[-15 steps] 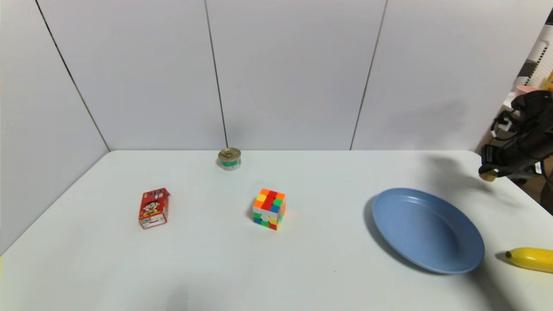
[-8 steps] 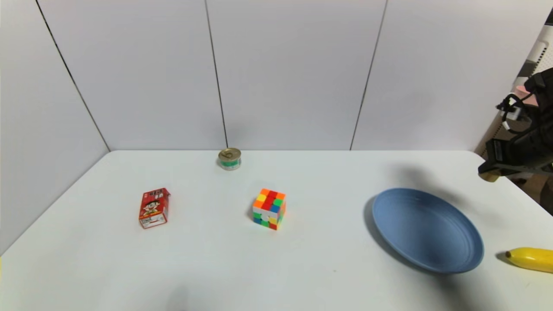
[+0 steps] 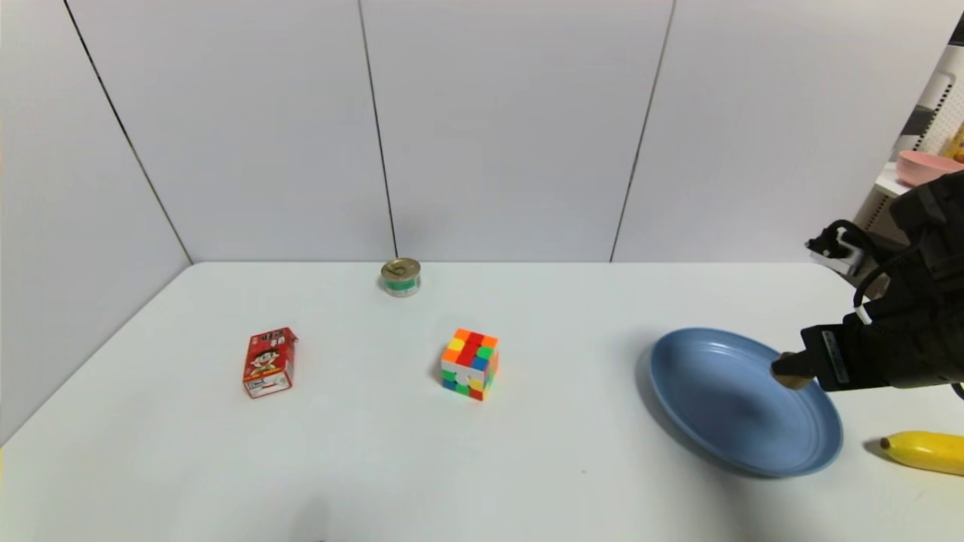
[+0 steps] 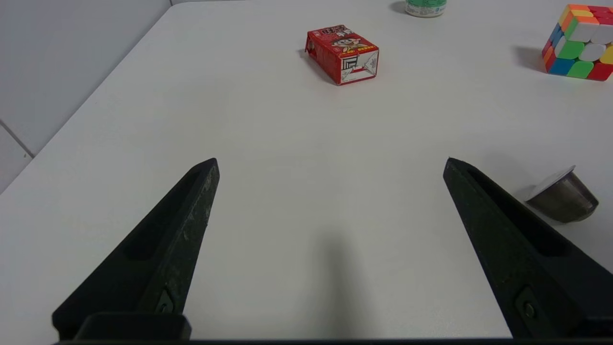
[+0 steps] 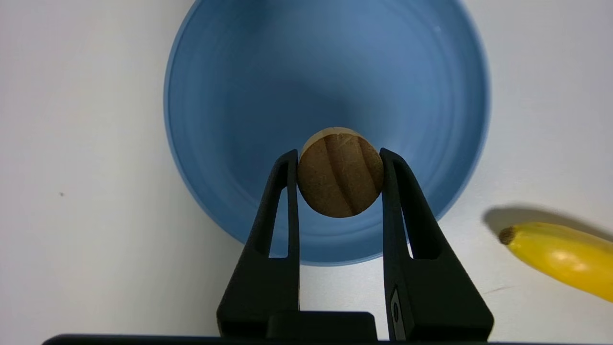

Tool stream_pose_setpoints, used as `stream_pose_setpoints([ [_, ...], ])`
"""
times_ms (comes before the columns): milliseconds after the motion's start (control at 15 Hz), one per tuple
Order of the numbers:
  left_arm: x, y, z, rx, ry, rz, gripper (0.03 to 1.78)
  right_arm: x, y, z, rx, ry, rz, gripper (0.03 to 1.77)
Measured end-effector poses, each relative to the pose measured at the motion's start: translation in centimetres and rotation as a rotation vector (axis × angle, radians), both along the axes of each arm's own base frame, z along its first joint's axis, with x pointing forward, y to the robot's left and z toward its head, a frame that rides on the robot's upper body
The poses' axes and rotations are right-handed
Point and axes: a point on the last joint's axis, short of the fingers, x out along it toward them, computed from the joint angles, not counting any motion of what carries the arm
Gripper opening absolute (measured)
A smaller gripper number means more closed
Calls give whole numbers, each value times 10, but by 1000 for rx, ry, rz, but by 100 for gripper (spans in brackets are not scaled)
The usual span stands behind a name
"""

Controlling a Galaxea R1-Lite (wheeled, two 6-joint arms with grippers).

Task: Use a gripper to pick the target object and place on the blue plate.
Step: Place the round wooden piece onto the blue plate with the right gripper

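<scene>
From my cam the small tan wooden disc (image 5: 340,175), grooved face showing, is clamped in my R claw (image 5: 340,158) above the round matte blue plate (image 3: 723,414), which sits raised-rimmed on the table (image 3: 527,467).

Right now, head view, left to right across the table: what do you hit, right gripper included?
Red drink carton → tin can → puzzle cube → blue plate → right gripper, shut on the wooden disc. Banana left out: it overlaps the arm's span.

Cube (image 3: 468,364) between drink box (image 3: 269,363) on left, plate (image 3: 742,403) on right.
</scene>
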Motion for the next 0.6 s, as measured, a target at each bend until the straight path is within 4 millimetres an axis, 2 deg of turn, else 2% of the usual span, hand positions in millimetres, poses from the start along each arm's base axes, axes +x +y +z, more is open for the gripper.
stream_pose_setpoints([
  [267,0,0,0,0,0,0,169,6,5,-18,-19,-48,37,47],
  [400,0,0,0,0,0,0,169,12,6,-24,-24,-53,39,75],
  [600,0,0,0,0,0,0,169,20,6,-30,-37,-59,45,105],
])
